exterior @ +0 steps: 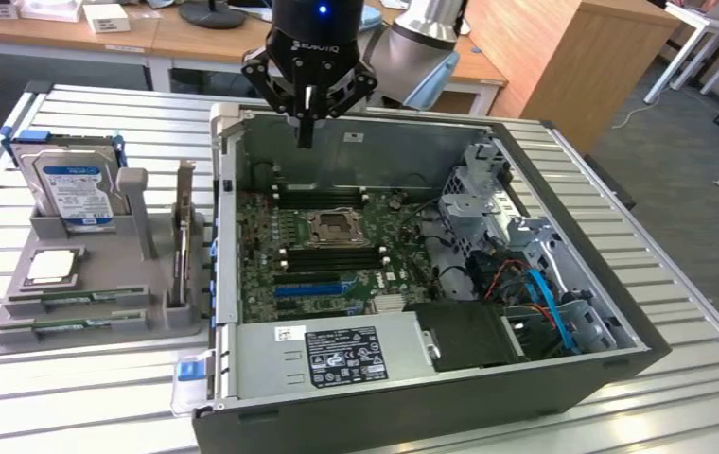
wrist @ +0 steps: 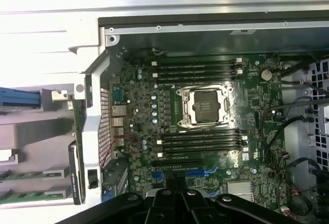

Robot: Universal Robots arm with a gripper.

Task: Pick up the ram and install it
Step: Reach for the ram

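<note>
One ram stick (exterior: 87, 297) sits in a slot of the grey holder (exterior: 178, 320) at the exterior view's left, with a second ram stick (exterior: 72, 326) in the slot just nearer. Both are sunk in, so only a green strip of each shows, and their chips and labels are too small to make out. The gripper (exterior: 306, 140) hangs well apart from them, over the far wall of the open computer case (exterior: 397, 151), fingers pressed together and holding nothing.
</note>
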